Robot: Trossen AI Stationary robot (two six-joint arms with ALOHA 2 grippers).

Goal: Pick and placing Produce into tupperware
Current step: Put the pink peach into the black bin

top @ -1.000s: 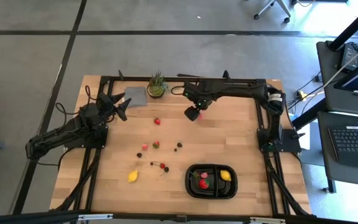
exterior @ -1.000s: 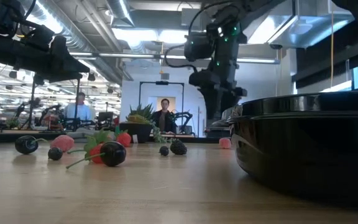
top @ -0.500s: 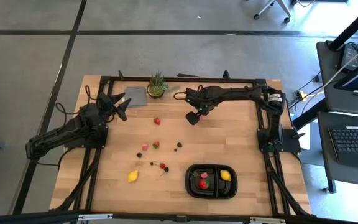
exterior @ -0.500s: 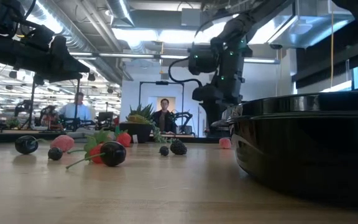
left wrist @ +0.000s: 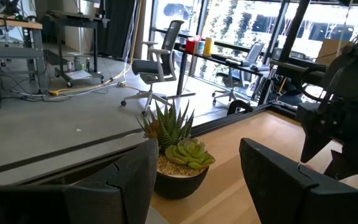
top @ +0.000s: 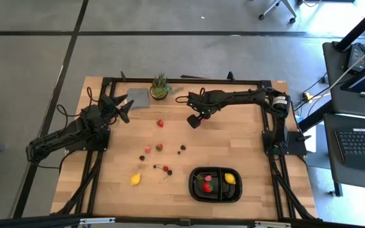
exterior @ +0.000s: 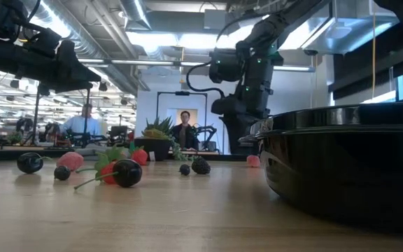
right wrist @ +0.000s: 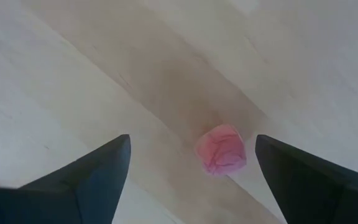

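Note:
My right gripper (top: 194, 120) hangs open over the far middle of the table, fingers pointing down. In the right wrist view its fingers (right wrist: 191, 146) stand on either side of a pink bit (right wrist: 221, 149) that lies on the wood; they do not touch it. The black tray (top: 194, 189) sits near the table's near edge with a strawberry (top: 207, 187) and a lemon (top: 230, 178) inside. Loose on the table are a strawberry (top: 160, 123), cherries (top: 165, 169), dark berries (top: 182, 148) and a second lemon (top: 135, 179). My left gripper (top: 125, 109) waits open at the far left.
A potted plant (top: 160, 87) and a grey cloth (top: 138, 98) stand at the far edge, between the two grippers. A black frame runs along the table's edges. In the low view the tray's wall (exterior: 341, 161) fills the right side, and people show in the room behind.
My right gripper has moved down and now stands over the pink bit that earlier lay beside it. No piece of produce has moved.

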